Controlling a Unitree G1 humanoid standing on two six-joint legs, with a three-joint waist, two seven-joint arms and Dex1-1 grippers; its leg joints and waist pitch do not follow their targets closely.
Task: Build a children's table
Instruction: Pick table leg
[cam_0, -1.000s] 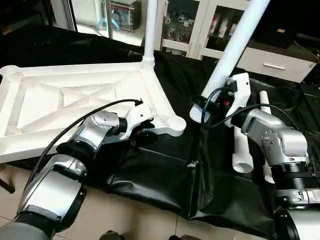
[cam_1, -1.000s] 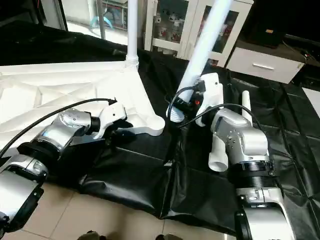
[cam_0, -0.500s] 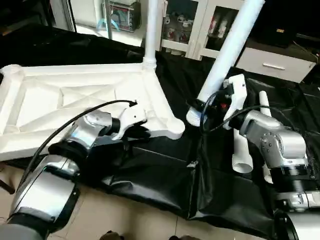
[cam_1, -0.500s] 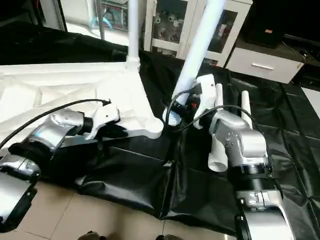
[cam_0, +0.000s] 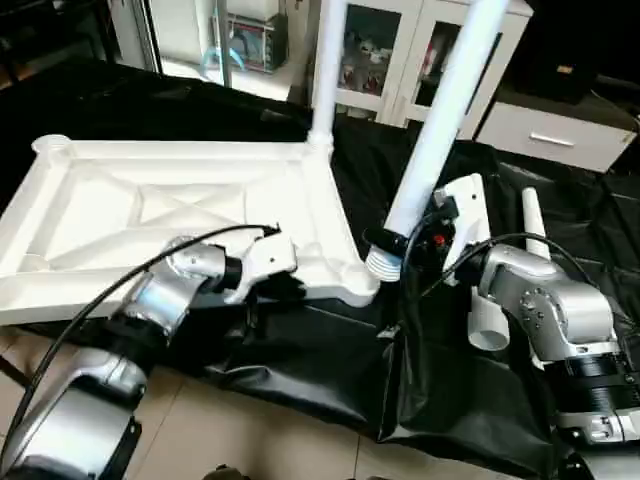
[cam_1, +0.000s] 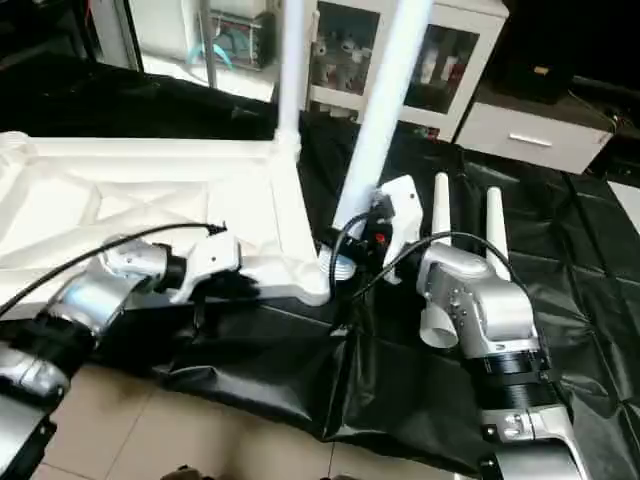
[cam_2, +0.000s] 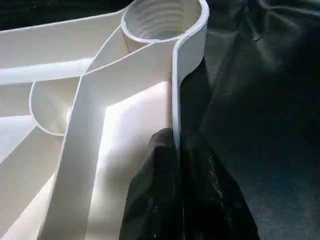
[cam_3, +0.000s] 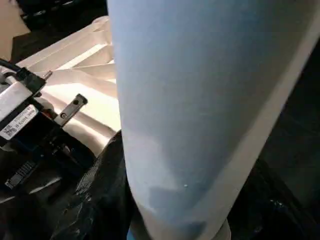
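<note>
**Status: Tabletop Pinned, Leg Held Beside Corner Socket**

Tabletop (cam_0: 150, 215) lay underside up w/ X-ribs showing, on black-draped work table (cam_0: 560, 260), taking up left half of head-cam frames. One leg (cam_0: 328, 60) stood upright in far corner socket, upper centre of frame.

L gripper (cam_0: 285, 288), centre-left of frame, was at near rim of tabletop. Wrist cam showed its black fingers (cam_2: 155, 200) pinched together on the thin rim wall, just short of empty threaded socket (cam_2: 162, 20).

R gripper (cam_0: 420, 245), centre-right of frame, held second leg (cam_0: 440, 110) nearly closed around lower shaft. Leg was tilted, top leaning toward upper right, threaded end (cam_0: 382, 265) just beside near-right corner socket (cam_0: 360, 285), not seated.

Two more legs (cam_1: 465, 215) lay flat on black cloth behind R forearm, right of centre.
</note>
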